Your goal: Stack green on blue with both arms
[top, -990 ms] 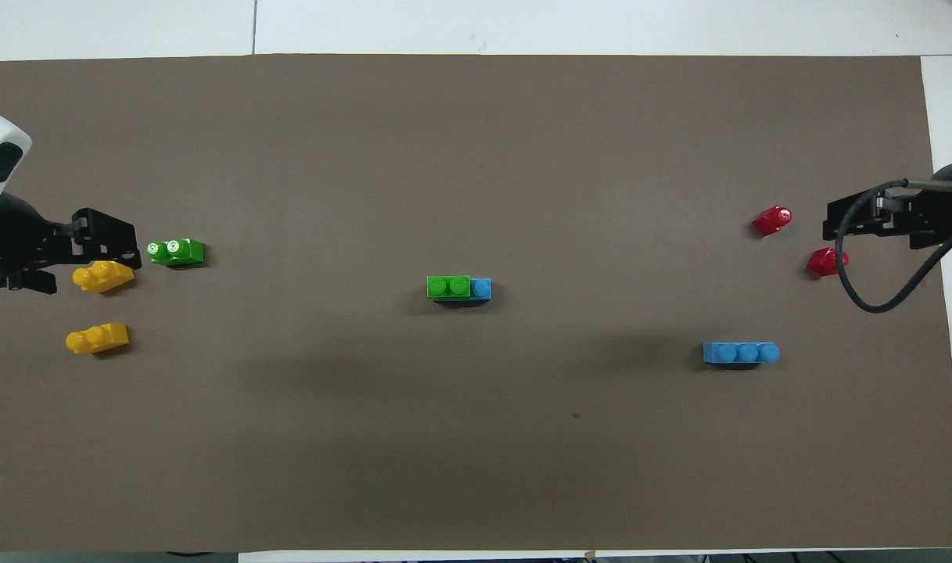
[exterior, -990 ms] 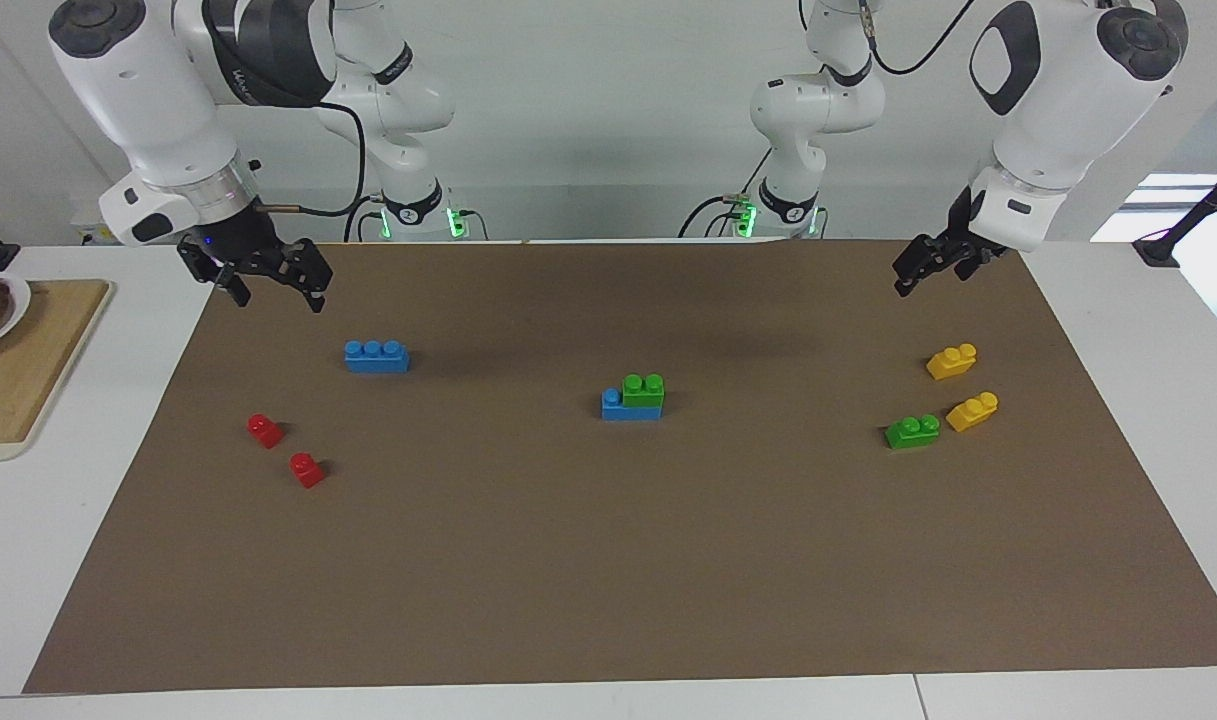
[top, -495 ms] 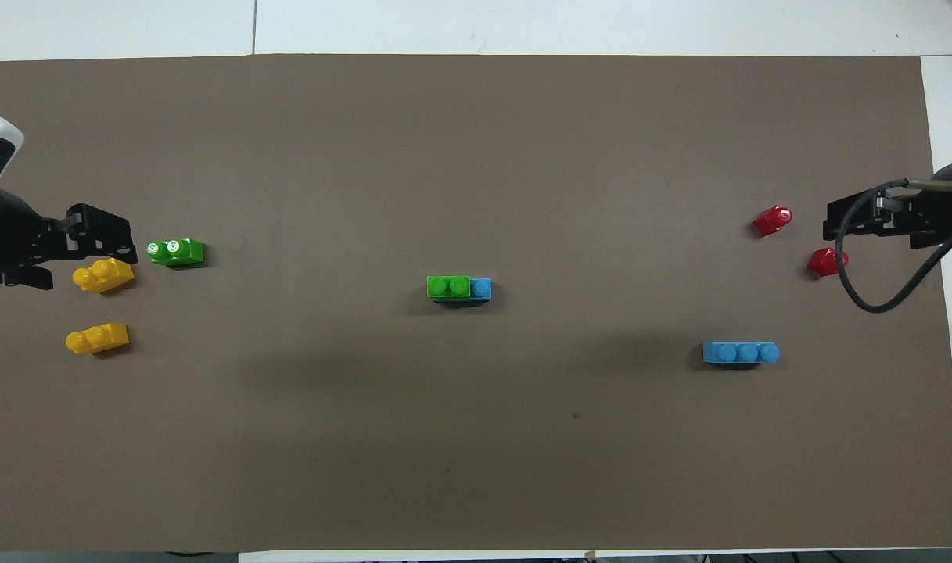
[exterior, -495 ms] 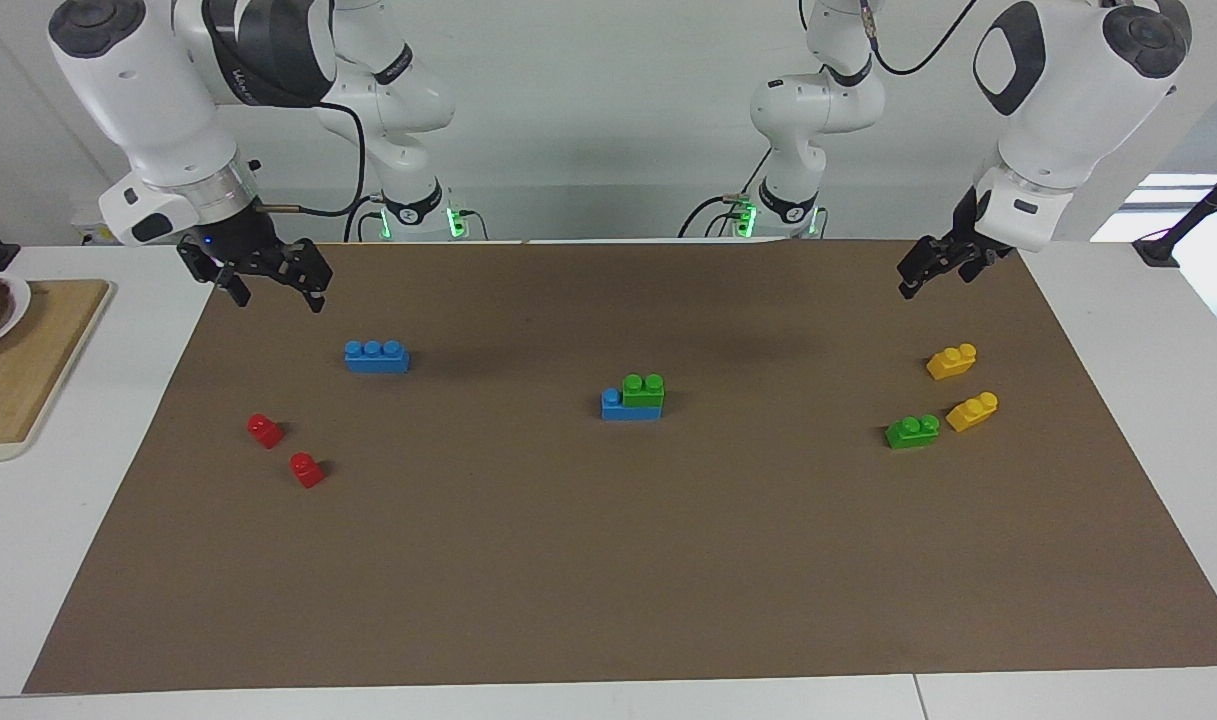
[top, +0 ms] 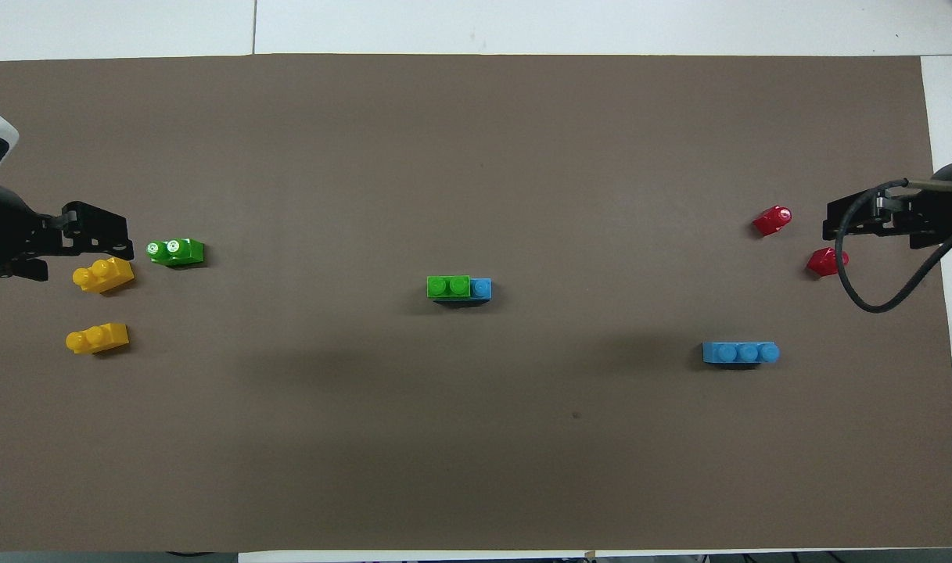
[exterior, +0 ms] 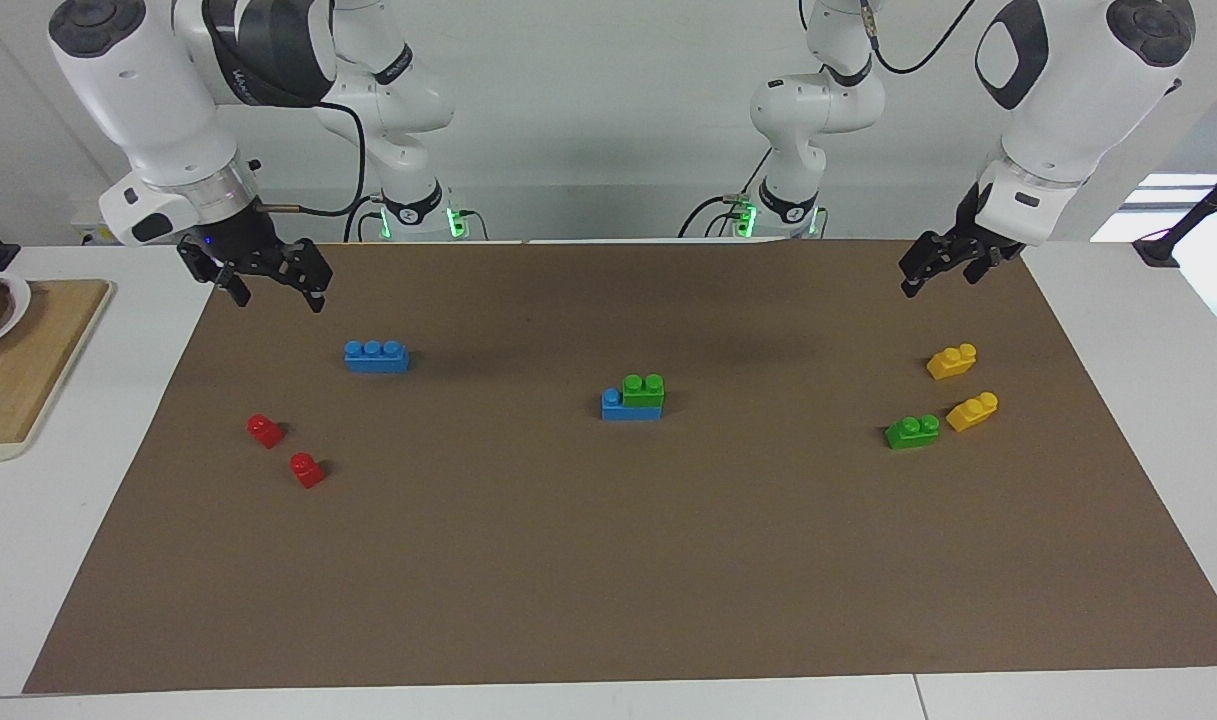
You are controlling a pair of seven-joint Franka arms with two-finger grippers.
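A green two-stud brick (exterior: 644, 389) sits on a blue three-stud brick (exterior: 613, 405) in the middle of the mat, leaving one blue stud bare; the pair also shows in the overhead view (top: 448, 287). A second green brick (exterior: 912, 431) lies loose toward the left arm's end. A second blue brick (exterior: 376, 356) lies loose toward the right arm's end. My left gripper (exterior: 936, 278) hangs open and empty over the mat at its own end. My right gripper (exterior: 273, 292) hangs open and empty over the mat at its end.
Two yellow bricks (exterior: 952, 361) (exterior: 972, 411) lie beside the loose green brick. Two red single-stud bricks (exterior: 265, 430) (exterior: 307, 469) lie farther from the robots than the loose blue brick. A wooden board (exterior: 28, 360) with a plate lies off the brown mat (exterior: 608, 560).
My left gripper has drawn back a little toward its own end of the table and risen slightly. The right gripper and all bricks have stayed put.
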